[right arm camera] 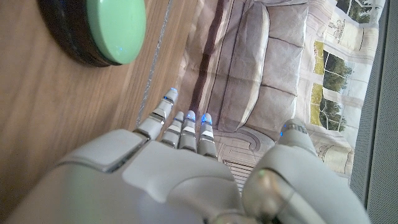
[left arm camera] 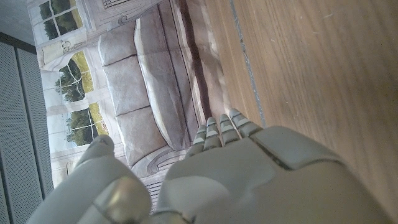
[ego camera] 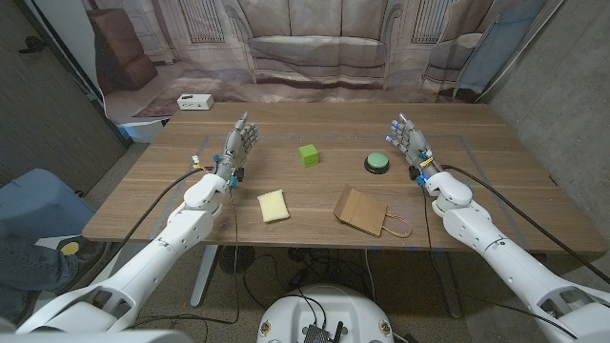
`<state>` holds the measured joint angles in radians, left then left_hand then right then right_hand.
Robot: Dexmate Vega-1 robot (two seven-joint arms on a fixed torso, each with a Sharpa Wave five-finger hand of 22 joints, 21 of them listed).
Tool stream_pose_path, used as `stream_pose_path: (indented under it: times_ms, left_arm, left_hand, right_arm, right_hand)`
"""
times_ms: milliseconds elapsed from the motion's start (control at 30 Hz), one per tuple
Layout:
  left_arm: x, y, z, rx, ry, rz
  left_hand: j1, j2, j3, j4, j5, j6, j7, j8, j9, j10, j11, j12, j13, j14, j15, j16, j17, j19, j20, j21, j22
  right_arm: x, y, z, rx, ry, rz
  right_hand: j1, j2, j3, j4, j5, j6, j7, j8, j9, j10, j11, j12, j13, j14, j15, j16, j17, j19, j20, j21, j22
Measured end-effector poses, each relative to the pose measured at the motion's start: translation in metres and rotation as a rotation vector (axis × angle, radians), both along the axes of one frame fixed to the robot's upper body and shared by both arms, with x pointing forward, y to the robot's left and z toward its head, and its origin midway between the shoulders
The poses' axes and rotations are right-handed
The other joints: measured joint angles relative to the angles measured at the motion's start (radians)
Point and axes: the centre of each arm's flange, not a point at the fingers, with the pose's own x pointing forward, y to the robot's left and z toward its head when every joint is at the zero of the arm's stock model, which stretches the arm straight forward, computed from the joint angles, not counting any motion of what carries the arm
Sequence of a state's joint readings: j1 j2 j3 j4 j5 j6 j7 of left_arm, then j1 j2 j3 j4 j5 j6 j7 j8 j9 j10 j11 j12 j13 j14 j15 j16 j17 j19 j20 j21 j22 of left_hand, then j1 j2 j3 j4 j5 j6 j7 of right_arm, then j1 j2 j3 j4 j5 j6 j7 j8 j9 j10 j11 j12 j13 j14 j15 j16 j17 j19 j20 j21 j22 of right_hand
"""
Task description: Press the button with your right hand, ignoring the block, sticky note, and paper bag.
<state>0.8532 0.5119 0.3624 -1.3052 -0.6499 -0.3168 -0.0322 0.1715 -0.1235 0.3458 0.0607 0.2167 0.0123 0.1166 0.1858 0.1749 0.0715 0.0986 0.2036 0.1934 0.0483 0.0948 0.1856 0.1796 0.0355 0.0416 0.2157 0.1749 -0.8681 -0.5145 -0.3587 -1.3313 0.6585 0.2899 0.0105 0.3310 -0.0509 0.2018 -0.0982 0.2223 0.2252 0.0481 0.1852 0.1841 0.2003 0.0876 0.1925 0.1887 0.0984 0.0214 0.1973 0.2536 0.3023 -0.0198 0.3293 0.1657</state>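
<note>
A green round button [ego camera: 378,161] in a black base sits on the wooden table [ego camera: 315,214], right of centre. My right hand [ego camera: 410,141] stands upright just to its right, fingers apart, holding nothing and not touching it. In the right wrist view the button [right arm camera: 112,28] lies close beside my right hand [right arm camera: 174,174]. My left hand [ego camera: 238,143] stands at the table's left, fingers extended and empty; the left wrist view shows my left hand [left arm camera: 236,180] over bare wood.
A green block [ego camera: 308,154] stands left of the button. A yellow sticky note [ego camera: 273,205] lies nearer the front edge, and a brown paper bag [ego camera: 364,211] lies flat in front of the button. A white box [ego camera: 195,102] sits at the back left corner.
</note>
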Motion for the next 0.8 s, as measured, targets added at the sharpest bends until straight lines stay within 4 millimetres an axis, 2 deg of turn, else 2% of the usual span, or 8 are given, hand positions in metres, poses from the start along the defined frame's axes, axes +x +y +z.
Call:
stream_pose_path:
  times_ms: [300,400,500,600,800]
  left_arm:
    - [-0.007,0.002,0.003,0.013,-0.017,-0.003]
    - [-0.012,0.001,0.005,0.025,-0.028,-0.004]
    - [-0.017,0.001,0.006,0.034,-0.038,-0.003]
    - [-0.02,0.001,0.007,0.043,-0.047,0.002]
    - [-0.029,0.003,0.008,0.059,-0.06,0.009]
  left_hand:
    - [0.0,0.0,0.0,0.0,0.0,0.006,0.006,0.0,0.0,0.005,0.005,0.004,0.0,0.004,0.004,0.0,0.0,0.0,0.0,0.0,0.0]
    - [0.008,0.008,0.0,0.0,0.0,0.013,0.001,0.008,0.0,0.016,0.005,0.008,0.0,0.013,0.005,0.003,-0.002,0.005,0.005,0.0,0.0]
    - [0.012,0.012,0.004,-0.004,0.0,0.027,0.006,0.008,0.0,0.024,0.005,0.011,0.0,0.027,0.005,0.007,-0.003,0.012,0.006,0.0,0.0]
    - [0.019,0.019,0.005,-0.005,0.0,0.044,0.006,0.015,0.0,0.037,0.01,0.011,0.0,0.04,0.007,0.011,-0.003,0.017,0.011,0.0,0.0]
    - [0.021,0.021,0.008,-0.008,0.0,0.058,0.007,0.015,0.0,0.045,0.012,0.019,-0.002,0.045,0.002,0.011,-0.003,0.024,0.012,0.0,0.0]
  right_arm:
    - [-0.003,-0.002,0.0,0.009,-0.021,-0.002]
    - [-0.01,-0.005,-0.004,0.009,-0.034,-0.007]
    - [-0.015,-0.006,-0.003,0.003,-0.051,-0.008]
    - [-0.018,-0.007,-0.003,-0.002,-0.065,-0.009]
    - [-0.025,-0.007,0.0,-0.025,-0.102,-0.001]
  right_hand:
    - [0.0,0.0,0.0,0.0,0.0,0.0,0.0,0.0,0.0,0.004,-0.004,0.0,0.0,0.004,-0.004,0.0,0.0,0.0,0.0,0.0,0.0]
    - [-0.005,-0.005,0.0,0.0,0.0,0.0,0.0,0.001,0.0,0.008,-0.008,0.004,0.0,0.005,-0.005,0.0,-0.003,0.004,-0.004,-0.004,0.0]
    - [-0.009,-0.009,-0.005,0.0,0.0,0.021,-0.021,0.013,0.0,0.013,-0.013,0.004,0.0,0.011,-0.011,0.0,-0.006,0.004,-0.004,-0.008,0.0]
    - [-0.012,-0.012,-0.007,0.002,0.0,0.041,-0.027,0.019,0.0,0.016,-0.016,0.004,0.0,0.011,-0.011,0.007,-0.008,0.004,-0.004,-0.008,0.0]
    - [-0.016,-0.016,-0.01,0.005,0.0,0.033,-0.027,0.015,0.0,0.019,-0.024,0.004,0.0,0.016,-0.016,0.008,-0.012,0.013,-0.002,-0.016,0.0]
